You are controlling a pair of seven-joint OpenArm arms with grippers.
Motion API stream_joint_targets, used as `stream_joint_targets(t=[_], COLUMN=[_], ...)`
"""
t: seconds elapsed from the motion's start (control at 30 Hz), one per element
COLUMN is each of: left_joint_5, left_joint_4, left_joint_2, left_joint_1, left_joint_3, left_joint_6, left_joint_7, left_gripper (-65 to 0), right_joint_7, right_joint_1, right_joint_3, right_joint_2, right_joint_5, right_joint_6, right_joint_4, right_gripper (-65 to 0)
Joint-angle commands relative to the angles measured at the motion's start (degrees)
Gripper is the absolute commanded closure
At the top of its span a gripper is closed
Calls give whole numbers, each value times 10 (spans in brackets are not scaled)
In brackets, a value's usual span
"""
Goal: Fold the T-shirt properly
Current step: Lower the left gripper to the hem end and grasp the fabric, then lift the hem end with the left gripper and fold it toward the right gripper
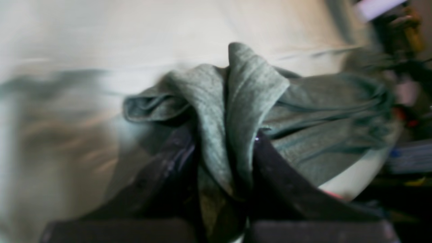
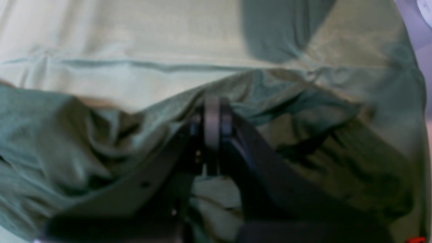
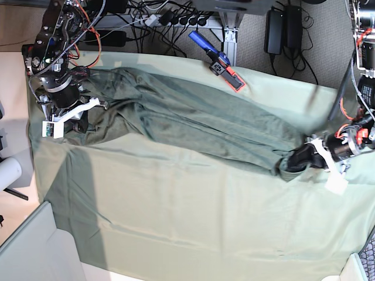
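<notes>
Shirt (image 3: 193, 120) lies stretched across the table cloth (image 3: 193, 222), left gripper (image 1: 224, 168) clamped on one end and right gripper shut empty over the other.

You've got the T-shirt (image 3: 193, 120) dark olive, heavily wrinkled, stretched in a long diagonal band across the table, ends bunched.

I work in what looks like a robotics lab or test room. My surface (image 3: 193, 234) is draped in a pale green cloth rather than set up as furniture. Behind it, on grey carpet, lies a power strip (image 3: 176, 20) amid a tangle of black cables (image 3: 146, 29), with power bricks (image 3: 281, 29) beside a metal stand leg (image 3: 230, 44). Bare wiring runs along my arms, and a blue-and-orange tool (image 3: 218, 58) lies on the cloth.
</notes>
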Motion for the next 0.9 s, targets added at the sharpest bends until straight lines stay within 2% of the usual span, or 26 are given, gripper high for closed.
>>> stream_joint_targets(t=[0.0,0.2,0.43,0.47,0.57,0.73,0.87], left_joint_5=[-10,58,80,77,78,89,172], left_joint_4=[9,8,9,11,54,239,313], left_joint_2=[-12,-41,-74,-75,-72,-42,-7], left_joint_1=[-19,-42,-61,-61,-46,12,19], left_joint_3=[-4,-4,-4,-4,-3,4,77], left_joint_6=[-10,-9,-6,-14,-22,-22,-22], left_joint_7=[-16,-58,-61,-58,-49,-49,-56], left_gripper=[0,0,0,0,0,0,0], right_joint_7=[17,21,24,24,24,24,24], right_joint_1=[5,6,6,6,6,6,6], right_joint_3=[6,6,6,6,6,6,6], right_joint_2=[8,8,8,8,8,8,8], right_joint_5=[2,2,3,3,2,3,3], right_joint_6=[-2,-2,-2,-2,-2,-2,-2], right_joint_4=[7,8,8,8,8,8,8], right_gripper=[0,0,0,0,0,0,0])
